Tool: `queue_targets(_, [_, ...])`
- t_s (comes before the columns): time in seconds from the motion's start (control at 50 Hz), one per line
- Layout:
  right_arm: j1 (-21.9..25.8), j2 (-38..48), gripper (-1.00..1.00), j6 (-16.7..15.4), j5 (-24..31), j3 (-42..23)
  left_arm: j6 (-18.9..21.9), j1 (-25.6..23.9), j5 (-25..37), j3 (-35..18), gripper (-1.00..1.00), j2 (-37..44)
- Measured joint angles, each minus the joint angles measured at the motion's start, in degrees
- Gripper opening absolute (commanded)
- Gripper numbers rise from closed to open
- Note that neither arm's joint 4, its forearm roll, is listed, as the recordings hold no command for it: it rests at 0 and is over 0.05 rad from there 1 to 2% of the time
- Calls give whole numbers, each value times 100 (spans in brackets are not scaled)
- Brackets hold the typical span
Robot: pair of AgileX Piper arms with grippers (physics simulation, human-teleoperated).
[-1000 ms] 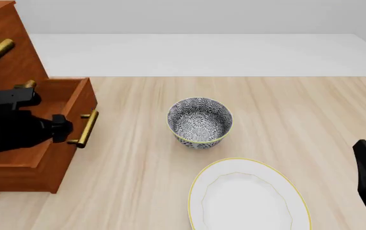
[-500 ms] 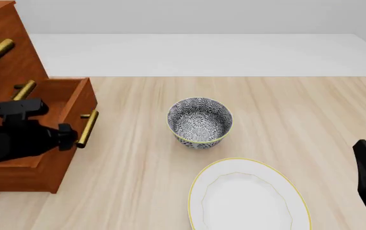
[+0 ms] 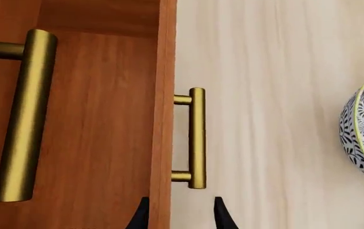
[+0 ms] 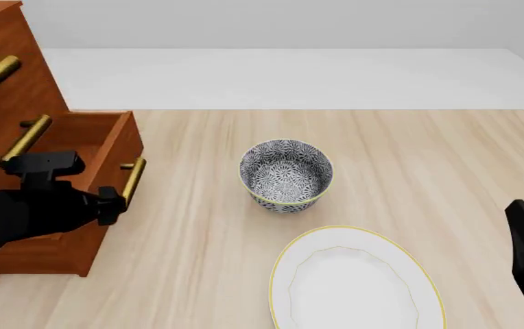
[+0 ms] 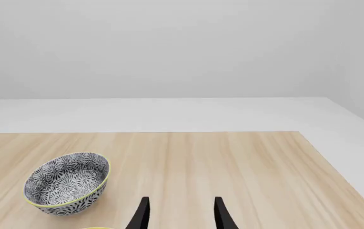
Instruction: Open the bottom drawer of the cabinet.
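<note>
Light wood table (image 4: 381, 157), white wall behind. Reddish cabinet (image 4: 10, 75) at far left; bottom drawer (image 4: 106, 147) pulled partway out, its brass handle (image 4: 132, 179) facing the patterned bowl (image 4: 286, 173). Left gripper (image 4: 106, 199) sits just short of that handle's near end, fingers (image 3: 219, 214) spread, holding nothing; wrist view shows the tips (image 3: 178, 214) straddling the drawer front edge, handle (image 3: 197, 137) ahead. Middle drawer handle (image 4: 24, 137) above. White plate (image 4: 372, 312) near bowl. Right gripper (image 5: 178, 214) parted, empty, over bare table at right edge.
</note>
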Motion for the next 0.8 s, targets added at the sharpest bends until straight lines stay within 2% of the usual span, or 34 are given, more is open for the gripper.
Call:
queue_targets(0.24, [0, 0, 100, 0, 0, 0, -215, -473, 129, -20, 100, -132])
queue_targets(0.8, [0, -1, 100, 0, 1, 0, -674, -1388, -188, -195, 100, 292])
